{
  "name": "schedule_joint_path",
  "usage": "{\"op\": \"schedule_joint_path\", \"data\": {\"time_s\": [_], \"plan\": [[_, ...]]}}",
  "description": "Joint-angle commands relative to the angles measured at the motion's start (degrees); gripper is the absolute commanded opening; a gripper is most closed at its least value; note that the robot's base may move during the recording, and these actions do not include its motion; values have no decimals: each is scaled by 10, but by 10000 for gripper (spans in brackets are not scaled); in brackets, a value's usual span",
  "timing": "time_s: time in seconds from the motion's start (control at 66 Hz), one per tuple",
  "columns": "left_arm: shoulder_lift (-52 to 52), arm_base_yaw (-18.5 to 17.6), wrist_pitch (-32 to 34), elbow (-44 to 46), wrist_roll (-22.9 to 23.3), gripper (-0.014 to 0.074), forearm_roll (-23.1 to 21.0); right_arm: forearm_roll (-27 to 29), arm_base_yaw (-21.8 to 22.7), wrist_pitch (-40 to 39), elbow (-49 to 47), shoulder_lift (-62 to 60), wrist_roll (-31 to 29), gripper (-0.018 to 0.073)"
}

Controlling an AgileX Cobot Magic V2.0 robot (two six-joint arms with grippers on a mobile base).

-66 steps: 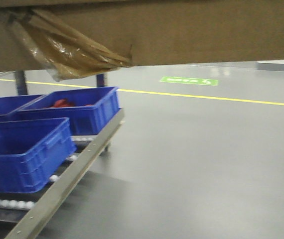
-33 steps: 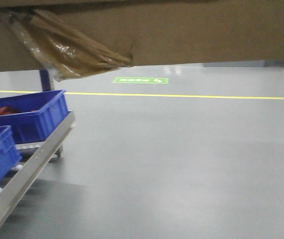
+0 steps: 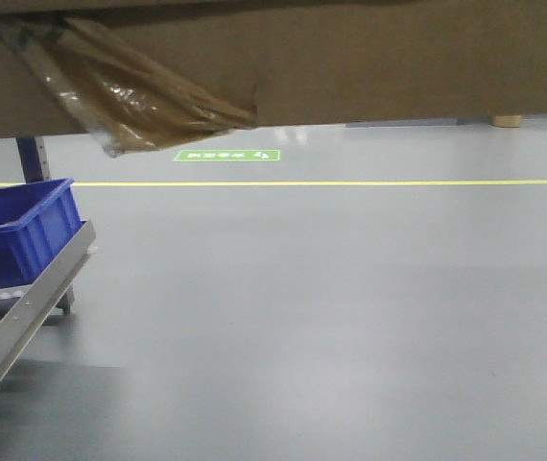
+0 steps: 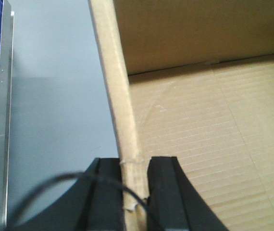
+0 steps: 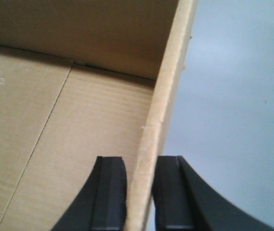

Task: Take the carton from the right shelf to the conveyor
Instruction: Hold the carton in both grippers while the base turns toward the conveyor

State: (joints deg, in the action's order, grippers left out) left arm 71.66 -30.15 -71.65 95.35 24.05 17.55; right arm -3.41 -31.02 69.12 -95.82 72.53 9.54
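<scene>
Carton [image 3: 350, 58]: raised above the floor [image 3: 350, 317], spanning the top of the front view.

Left end effector [image 4: 134, 192]: closed on the carton's left wall, one finger on each face.

Right end effector [image 5: 139, 192]: closed on the carton's right wall in the same way.

A wad of glossy tape [image 3: 130, 96] hangs from the carton's lower left edge.

Below and left of the carton, apart from it, stands a shelf [image 3: 24, 317] with a blue bin [image 3: 19, 235].

Beyond the carton's lower edge, a yellow line [image 3: 398, 182] and a green marking [image 3: 227, 155] lie on the floor.
</scene>
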Motion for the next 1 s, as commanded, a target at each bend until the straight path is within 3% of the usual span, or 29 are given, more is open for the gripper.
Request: {"op": "schedule_joint_path", "data": {"time_s": [0.0,0.985], "plan": [[-5,-6,17,2,-5,-16,-16,-3,-1,-38,-2,-6,-6,-67],[-5,-6,17,2,-5,-16,-15,-3,-1,-40,-2,-6,-6,-67]]}}
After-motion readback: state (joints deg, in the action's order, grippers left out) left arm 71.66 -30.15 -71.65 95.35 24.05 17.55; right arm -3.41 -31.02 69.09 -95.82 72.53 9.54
